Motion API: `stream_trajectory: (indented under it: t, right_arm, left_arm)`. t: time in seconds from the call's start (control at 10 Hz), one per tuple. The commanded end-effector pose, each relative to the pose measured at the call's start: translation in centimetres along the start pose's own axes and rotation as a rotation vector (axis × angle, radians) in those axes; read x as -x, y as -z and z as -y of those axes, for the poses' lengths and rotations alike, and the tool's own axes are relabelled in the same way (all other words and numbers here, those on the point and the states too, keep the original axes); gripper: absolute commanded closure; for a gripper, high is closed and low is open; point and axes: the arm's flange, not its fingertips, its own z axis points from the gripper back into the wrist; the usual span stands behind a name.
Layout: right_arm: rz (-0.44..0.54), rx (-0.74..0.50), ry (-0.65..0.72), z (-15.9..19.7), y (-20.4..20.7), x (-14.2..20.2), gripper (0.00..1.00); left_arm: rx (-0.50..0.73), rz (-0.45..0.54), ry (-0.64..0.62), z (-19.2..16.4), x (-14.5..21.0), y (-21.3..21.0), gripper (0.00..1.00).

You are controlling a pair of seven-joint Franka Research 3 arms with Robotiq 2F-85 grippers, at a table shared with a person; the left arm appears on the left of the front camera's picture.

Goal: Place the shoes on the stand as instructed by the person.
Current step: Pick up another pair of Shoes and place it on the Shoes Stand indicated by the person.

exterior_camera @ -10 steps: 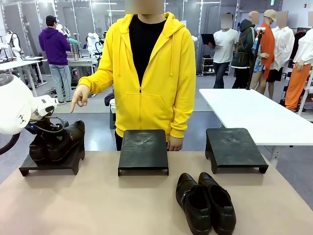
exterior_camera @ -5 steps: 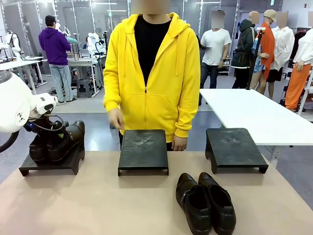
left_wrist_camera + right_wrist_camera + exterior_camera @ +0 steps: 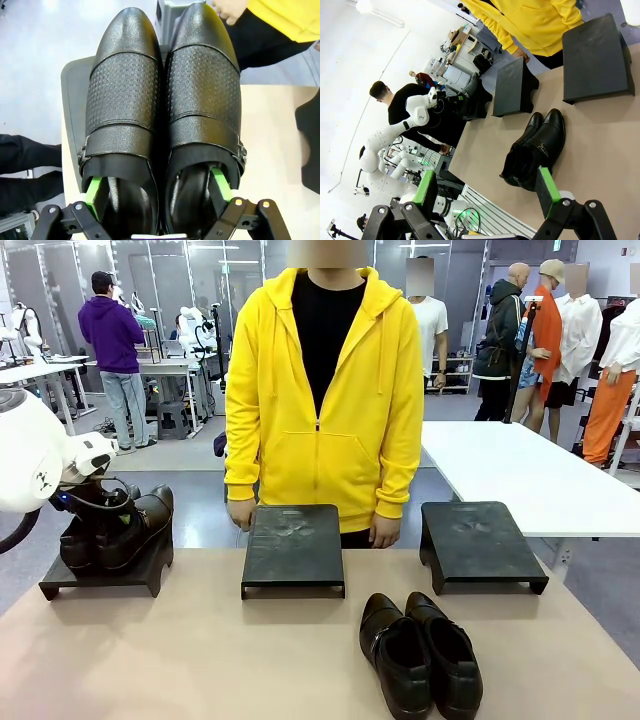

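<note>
One pair of black shoes (image 3: 128, 528) stands on the left stand (image 3: 100, 578), toes toward the person (image 3: 325, 390). My left gripper (image 3: 92, 512) sits at their heels. In the left wrist view this gripper (image 3: 157, 189) is open, one green pad (image 3: 94, 192) inside each shoe (image 3: 125, 100), against the inner wall on its outer side. A second pair of shoes (image 3: 420, 655) lies on the table near the front. My right gripper (image 3: 485, 195) hangs open and empty above the table, well short of that pair (image 3: 537, 147).
Two bare black stands, middle (image 3: 293, 545) and right (image 3: 480, 540), line the table's far edge. The person stands behind the middle stand, hand (image 3: 240, 512) hanging beside it. A white table (image 3: 520, 470) lies behind on the right.
The person has lowered the hand that pointed at the left stand and shifted slightly right, arms now at the sides. My left arm stays at the shoes on the left stand.
</note>
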Motion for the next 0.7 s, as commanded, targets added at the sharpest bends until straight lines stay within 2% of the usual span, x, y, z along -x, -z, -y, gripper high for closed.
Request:
stream_trajectory:
  t: [0.0, 0.5, 0.6]
  right_arm:
    - [0.003, -0.009, -0.016, -0.1, -0.2, -0.1, 0.00]
    - [0.003, -0.009, -0.016, -0.1, -0.2, -0.1, 0.00]
    - [0.003, -0.009, -0.016, -0.1, -0.2, -0.1, 0.00]
  left_arm:
    - [-0.001, 0.001, -0.001, -0.1, 0.0, 0.1, 0.00]
    - [0.000, 0.000, 0.000, 0.0, 0.0, 0.0, 0.00]
    - [0.038, -0.026, 0.003, -0.9, -0.3, -2.7, 0.00]
